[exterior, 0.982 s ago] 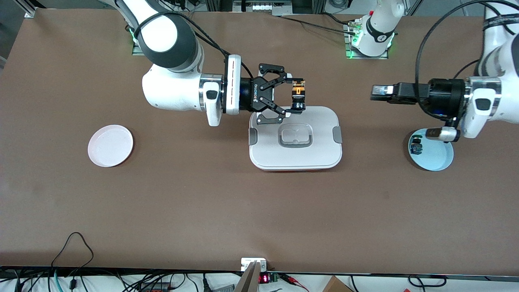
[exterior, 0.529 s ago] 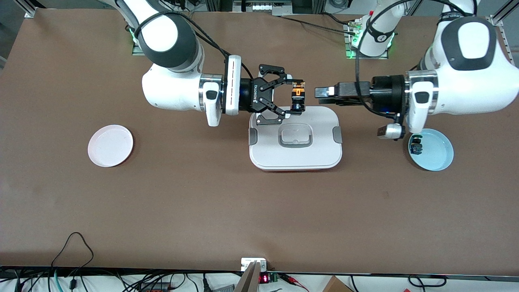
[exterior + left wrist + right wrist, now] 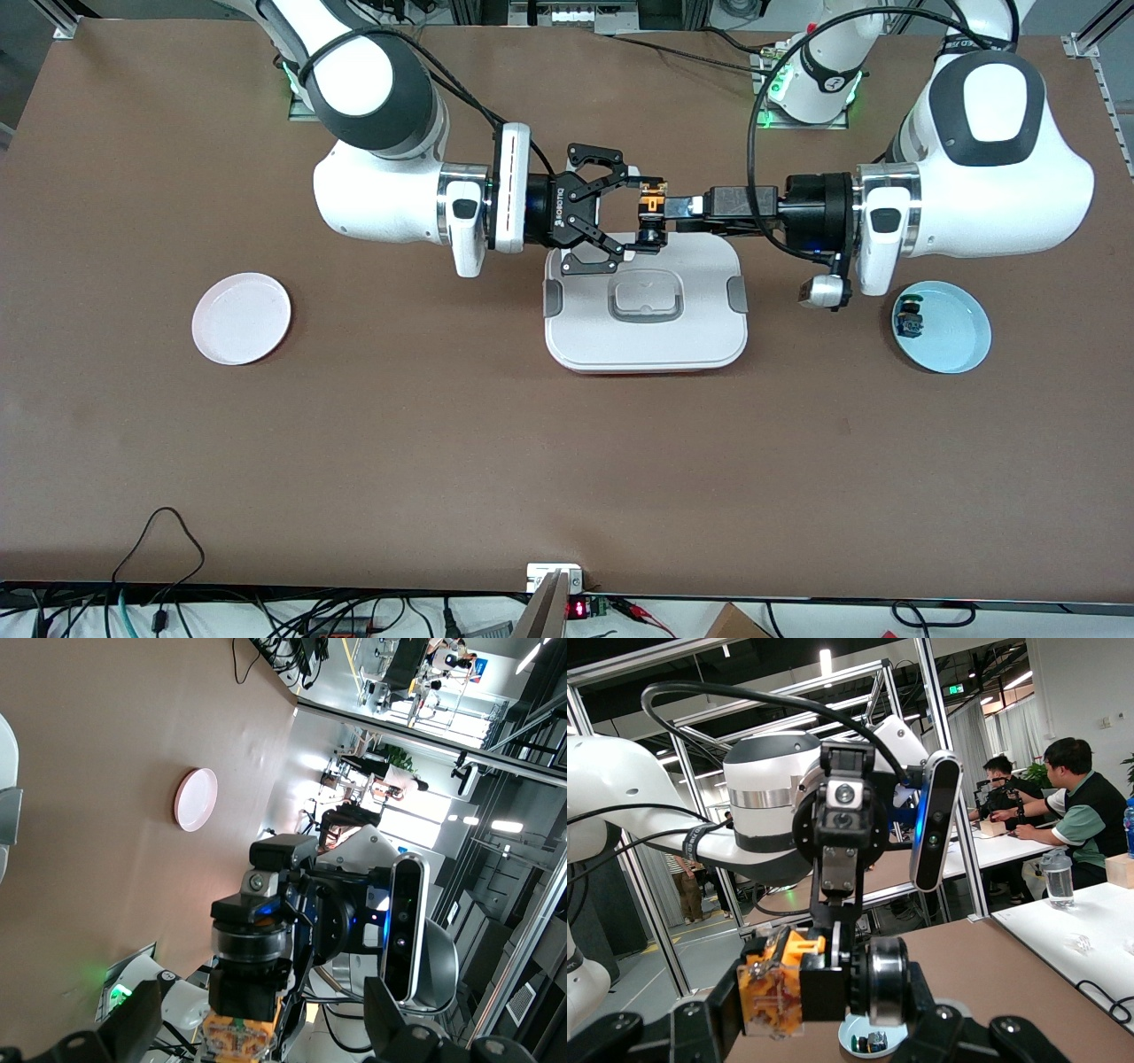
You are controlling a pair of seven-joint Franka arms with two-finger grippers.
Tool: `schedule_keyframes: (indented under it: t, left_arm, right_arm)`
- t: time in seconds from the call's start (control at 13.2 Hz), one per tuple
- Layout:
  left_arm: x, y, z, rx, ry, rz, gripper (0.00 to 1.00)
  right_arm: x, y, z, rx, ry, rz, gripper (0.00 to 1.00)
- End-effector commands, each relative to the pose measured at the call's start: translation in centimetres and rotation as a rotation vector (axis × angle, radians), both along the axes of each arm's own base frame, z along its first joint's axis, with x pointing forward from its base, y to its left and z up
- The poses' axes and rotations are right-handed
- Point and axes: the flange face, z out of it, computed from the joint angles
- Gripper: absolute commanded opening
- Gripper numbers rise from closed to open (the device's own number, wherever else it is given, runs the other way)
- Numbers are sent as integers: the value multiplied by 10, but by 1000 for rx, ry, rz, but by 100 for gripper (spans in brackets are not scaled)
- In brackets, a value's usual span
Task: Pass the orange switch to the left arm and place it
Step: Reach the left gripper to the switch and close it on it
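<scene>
The orange switch (image 3: 651, 206) is held in the air over the edge of the white box (image 3: 647, 341) that lies farther from the front camera. My right gripper (image 3: 651, 213) is shut on it, one finger at the orange block end and one at the black cylinder end; it also shows in the right wrist view (image 3: 788, 988). My left gripper (image 3: 679, 209) has reached in level from the left arm's end. Its fingers are open and stand wide on either side of the switch (image 3: 244, 1032), not touching it.
A light blue plate (image 3: 961, 346) toward the left arm's end holds a small part with a blue block (image 3: 908, 321). A pink plate (image 3: 241, 317) lies toward the right arm's end. The box has grey side clips and a recessed lid handle (image 3: 646, 299).
My left arm has swung in from the left arm's end of the table, and its open fingers have come up around the switch. My right gripper has held still with the switch.
</scene>
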Motion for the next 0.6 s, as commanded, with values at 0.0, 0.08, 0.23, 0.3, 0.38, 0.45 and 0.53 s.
schedule_keyframes:
  t: [0.0,0.08,0.23,0.3,0.38,0.45,0.53]
  left_arm:
    - [-4,-8,2,-23,-24,-2,100]
    - [-5,-8,4,-22,-27,-2,100]
    - [-6,-10,0,-20,-18,-7,100]
    - [-7,-9,-2,-20,-15,-7,98]
    - [-11,-17,-2,-23,-13,-22,92]
    - [-11,-17,-1,-23,-16,-23,67]
    - [-11,-17,0,-24,-23,-24,59]
  right_arm:
    - [1,4,2,11,-16,-15,2]
    - [1,4,2,13,-14,-16,2]
    - [1,4,3,13,-16,-15,2]
    - [1,4,3,12,-17,-15,3]
    - [1,4,1,10,-15,-15,3]
    - [0,4,0,8,-13,-14,3]
    - [0,4,1,9,-14,-14,3]
